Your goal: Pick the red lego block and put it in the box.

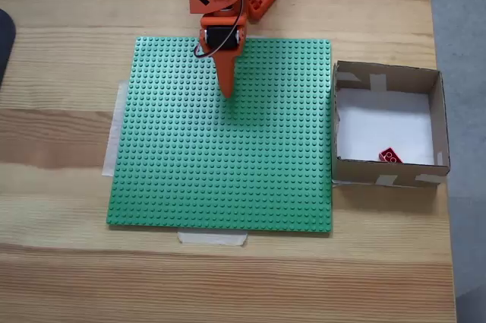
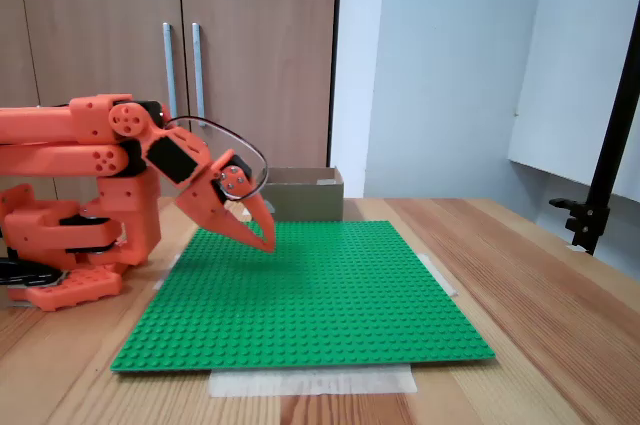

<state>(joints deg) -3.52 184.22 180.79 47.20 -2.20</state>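
Note:
The red lego block [image 1: 390,156] lies inside the box [image 1: 388,77] near its front wall, on the white bottom. In a fixed view the box [image 2: 300,195] stands behind the green plate, its inside hidden. My orange gripper [image 1: 226,91] hangs over the upper middle of the green plate [image 1: 228,171], far left of the box. Seen from the side, the gripper [image 2: 268,242] points down just above the green plate [image 2: 300,305], its fingers together with nothing between them.
The arm's orange base [image 2: 70,245] sits at the plate's far edge. Tape strips hold the plate to the wooden table [image 1: 228,277]. A dark object [image 1: 4,42] lies at the table's left edge. Bare wood surrounds the plate.

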